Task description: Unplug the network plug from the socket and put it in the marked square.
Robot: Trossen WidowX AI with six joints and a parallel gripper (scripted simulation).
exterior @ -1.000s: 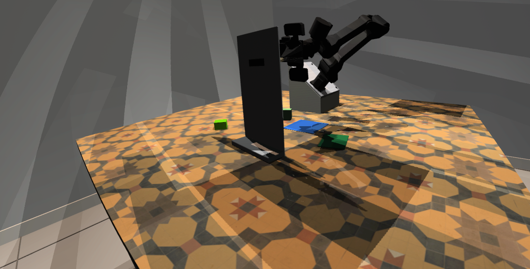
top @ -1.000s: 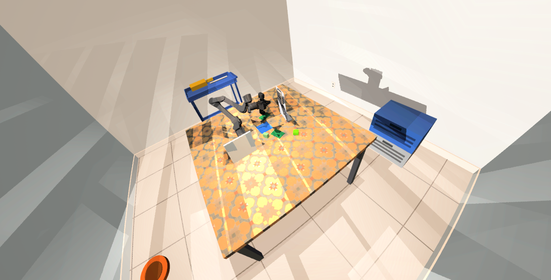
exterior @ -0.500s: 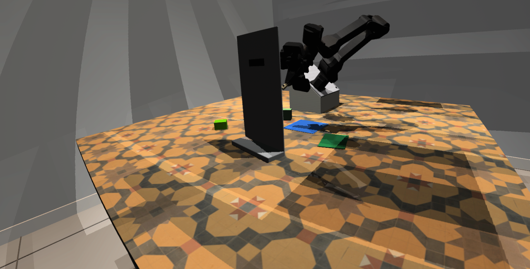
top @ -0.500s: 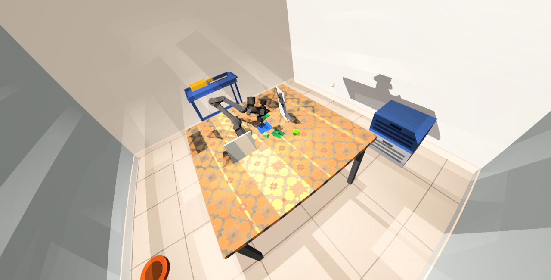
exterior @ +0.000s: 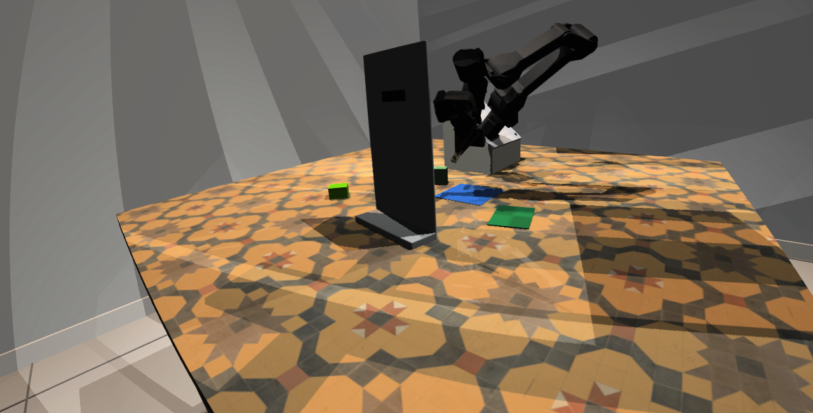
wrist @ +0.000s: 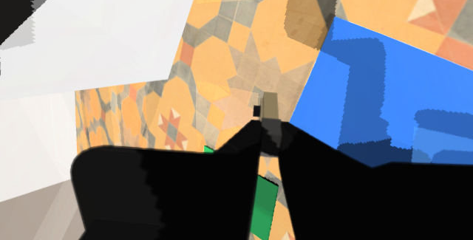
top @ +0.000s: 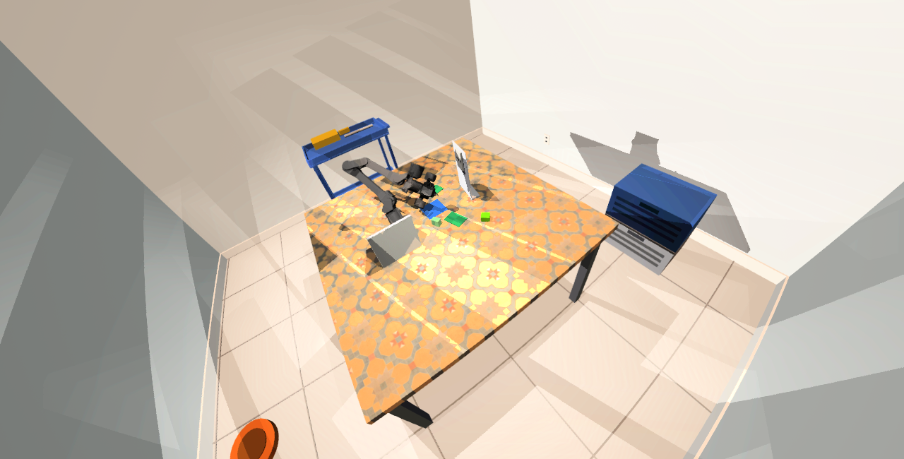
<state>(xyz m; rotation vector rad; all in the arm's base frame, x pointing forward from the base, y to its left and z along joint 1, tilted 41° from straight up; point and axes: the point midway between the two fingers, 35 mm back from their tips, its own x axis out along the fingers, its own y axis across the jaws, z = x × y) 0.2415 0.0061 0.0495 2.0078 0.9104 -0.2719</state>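
My gripper (wrist: 268,130) (exterior: 460,152) is shut on the network plug (wrist: 270,105) (exterior: 455,157), a small tan block with a black tab at its left in the wrist view. The plug points down and is held above the table, out of the socket and away from the upright panel (top: 462,168) (exterior: 399,154). A blue square (wrist: 417,85) (exterior: 455,194) (top: 432,210) lies flat on the table, to the right of the plug in the wrist view. Two green squares also lie there, one green square (exterior: 511,218) nearer the exterior camera and another green square (top: 455,219). Which square is the marked one cannot be told.
A bright green block (top: 485,217) (exterior: 338,190) and a paler green block (top: 436,222) (exterior: 441,175) stand on the patterned table (top: 455,272) (exterior: 511,297). A grey box-like stand (top: 395,244) (exterior: 465,154) is beside the arm's base. The panel's foot (exterior: 392,229) reaches out over the table.
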